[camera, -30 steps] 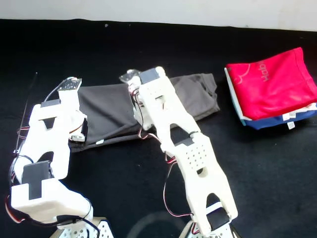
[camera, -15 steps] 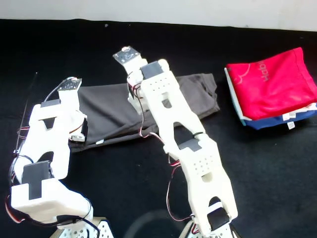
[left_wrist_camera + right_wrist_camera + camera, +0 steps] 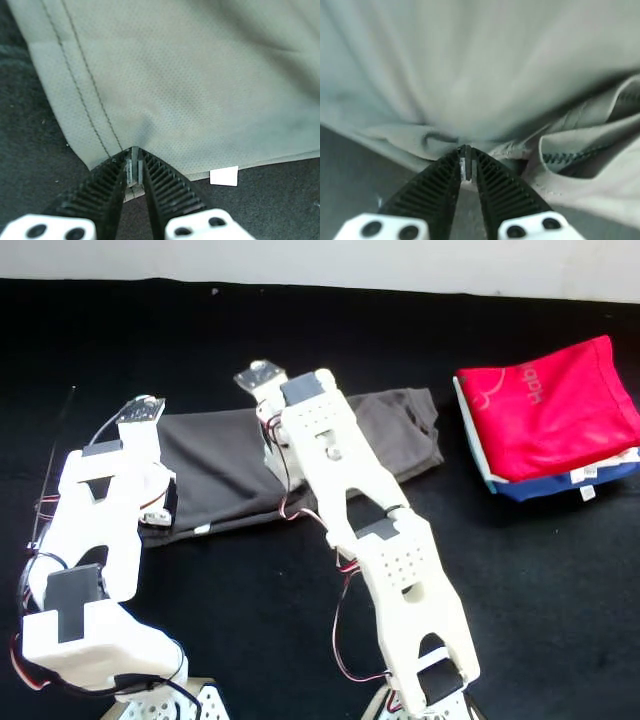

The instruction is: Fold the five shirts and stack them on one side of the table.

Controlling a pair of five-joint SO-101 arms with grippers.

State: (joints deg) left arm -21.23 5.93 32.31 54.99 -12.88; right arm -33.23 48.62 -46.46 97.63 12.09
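A grey shirt (image 3: 220, 455) lies spread flat across the middle of the black table. My left gripper (image 3: 134, 167) is shut on the grey shirt (image 3: 200, 90) at its stitched hem corner, close to a small white tag (image 3: 223, 176). In the high view the left arm (image 3: 105, 490) stands over the shirt's left end. My right gripper (image 3: 466, 167) is shut on a bunched edge of the grey shirt (image 3: 470, 65) beside a folded seam. The right arm (image 3: 340, 465) crosses the shirt's middle, hiding part of it.
A stack of folded shirts (image 3: 545, 410), a red one on top with white and blue ones under it, sits at the table's right side. Bare black table (image 3: 520, 580) lies in front of the grey shirt and behind it.
The right arm's wrist swung toward the table's far side, then came part of the way back. The left arm has kept still, and the shirt has barely shifted.
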